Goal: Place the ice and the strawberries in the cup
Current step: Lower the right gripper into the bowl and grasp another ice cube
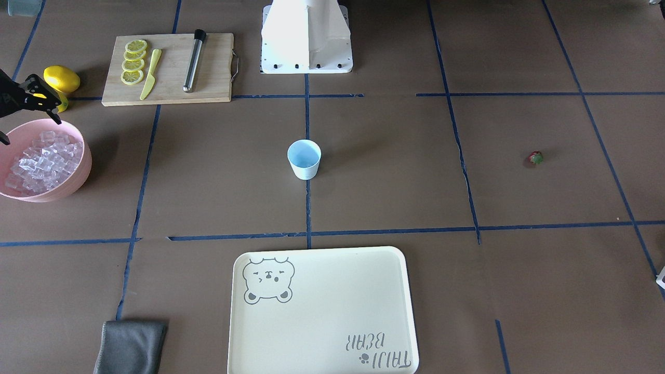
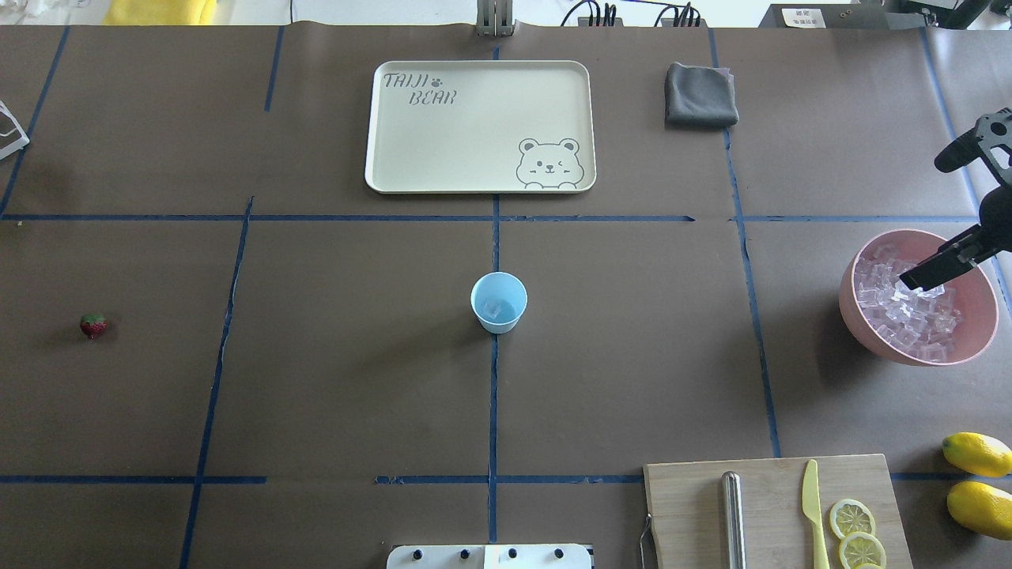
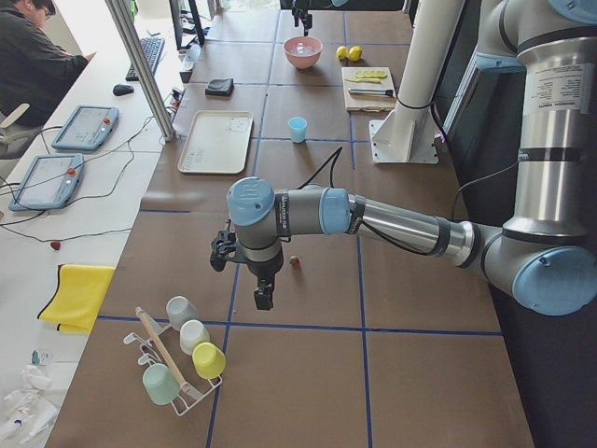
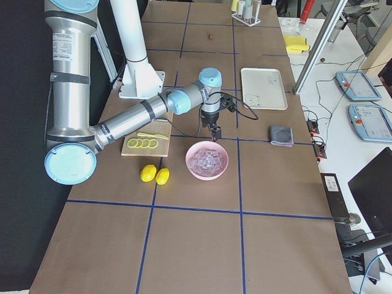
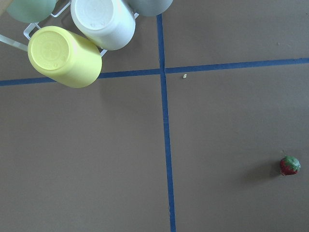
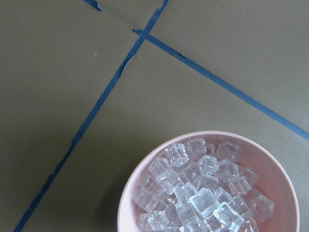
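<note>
Ice (image 2: 909, 316) fills the pink bowl (image 2: 850, 304) at the robot's right end of the bench (image 2: 356, 379), heaped as many small clear cubes. The right end effector (image 2: 922, 224) hangs over the bowl's far rim with its 2 black fingers spread wide and nothing between them; in the overhead view 1 finger reaches in over the cubes. The right wrist camera looks down on the same heap, with the bowl low in its picture and blue tape lines crossing the brown bench above it.

The light-blue cup (image 2: 499, 302) stands upright at mid-bench on a tape line, well apart from the bowl. From overhead, 1 clear cube appears to lie on its bottom.

The strawberry (image 2: 93, 325) lies alone on bare bench far toward the robot's left, well apart from the cup. The left end effector (image 3: 264, 297) hangs above the bench near the berry, seen only from the side camera, with its fingers spread wide. Its wrist camera shows the berry at lower right and a rack (image 5: 29, 33) of upturned cups (image 5: 63, 55) at upper left.

A cream bear-print tray (image 2: 474, 126) sits beyond the cup, a folded grey cloth (image 2: 701, 96) beside it. Near the robot's right, a wooden cutting board (image 1: 171, 72) carries lemon slices (image 1: 134, 62), a yellow knife (image 1: 150, 75) and a metal muddler (image 1: 194, 62); 2 whole lemons (image 2: 977, 454) lie just beside it.
</note>
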Motion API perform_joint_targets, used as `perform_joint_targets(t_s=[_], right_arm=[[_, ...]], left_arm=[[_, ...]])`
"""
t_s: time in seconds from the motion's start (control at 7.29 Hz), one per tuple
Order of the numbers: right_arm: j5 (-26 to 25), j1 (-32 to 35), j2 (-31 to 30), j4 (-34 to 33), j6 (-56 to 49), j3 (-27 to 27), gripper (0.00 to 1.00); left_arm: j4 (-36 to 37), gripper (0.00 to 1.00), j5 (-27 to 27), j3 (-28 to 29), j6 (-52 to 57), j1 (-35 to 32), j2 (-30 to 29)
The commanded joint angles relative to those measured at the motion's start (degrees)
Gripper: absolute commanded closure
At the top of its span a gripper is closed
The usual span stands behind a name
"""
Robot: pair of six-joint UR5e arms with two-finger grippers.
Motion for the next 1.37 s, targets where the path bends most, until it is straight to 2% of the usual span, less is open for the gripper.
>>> perform_joint_targets(t_s=[0.0,0.41,0.69,0.96,1.24], right_arm=[[-0.08,1.01,-2.41,0.9,-12.27,-1.69,0.0],[-0.17,1.46,-1.72,0.98,-24.35,-5.39,0.0],[-0.25,1.37,-1.36,2.11,-25.34,-6.87,0.01],[-0.17,1.37,-1.36,9.31,-24.46,-12.4,0.02],[-0.17,1.2,-1.1,9.33,-24.02,-13.73,0.05]], left_arm=[[0.14,0.0,0.0,0.08,-0.03,0.03,0.07],[0.14,0.0,0.0,0.16,-0.03,0.03,0.07],[0.14,0.0,0.0,0.16,-0.03,0.03,0.07],[0.14,0.0,0.0,0.16,0.05,0.03,0.07],[0.14,0.0,0.0,0.08,0.05,0.12,0.07]])
